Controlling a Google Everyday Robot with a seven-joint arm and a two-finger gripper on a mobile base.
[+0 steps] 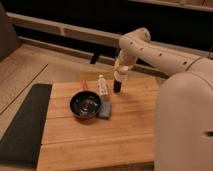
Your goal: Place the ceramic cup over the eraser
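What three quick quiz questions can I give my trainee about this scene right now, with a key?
1. True or false: the small whitish glossy ceramic cup already covers the small black upright eraser.
2. Multiple choice: the robot's two-finger gripper is shut on A) the ceramic cup, B) the eraser, C) nothing.
3. Fill in: the flat blue-grey rectangular pad lies right beside the dark round ____ on the wooden table.

Key
1. False: the cup hangs in the gripper just above the eraser, which stands in full view.
2. A.
3. bowl.
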